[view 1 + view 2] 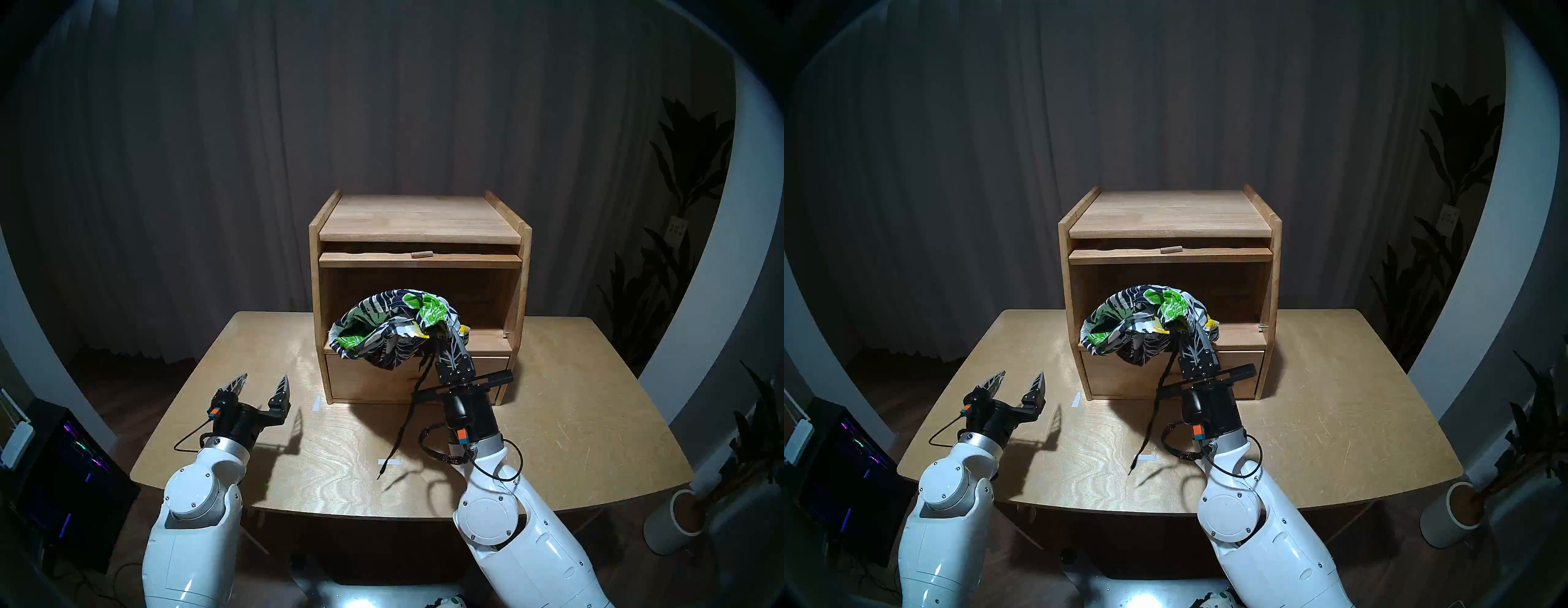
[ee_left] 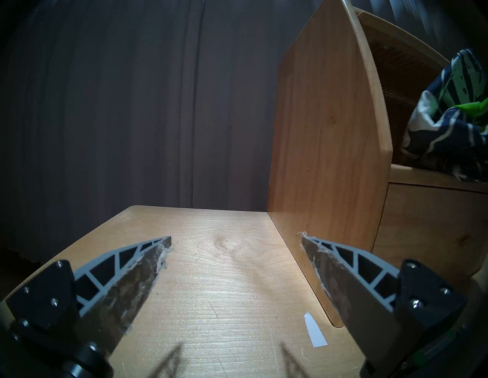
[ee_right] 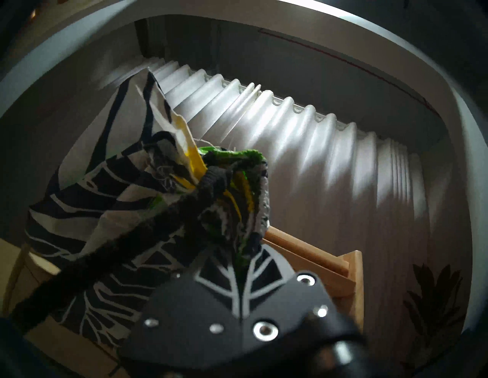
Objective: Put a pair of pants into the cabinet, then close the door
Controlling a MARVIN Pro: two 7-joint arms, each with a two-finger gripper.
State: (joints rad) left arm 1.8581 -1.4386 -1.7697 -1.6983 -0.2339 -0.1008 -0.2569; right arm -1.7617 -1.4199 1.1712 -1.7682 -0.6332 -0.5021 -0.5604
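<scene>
right gripper clamped on shorts at cabinet opening, drawstring dangling; left gripper spread apart, empty.

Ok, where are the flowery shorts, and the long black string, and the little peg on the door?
shorts (image 1: 373, 335), head left view, on the bunched leafy cloth at the cabinet opening.
black string (image 1: 401, 429), head left view, on its hanging middle stretch.
peg (image 1: 421, 254), head left view, on the small wooden handle of the raised door.

One light-wood box cabinet, one navy floral pair of shorts, two black-fingered robot grippers, two white tape marks, one tan wooden table.
</scene>
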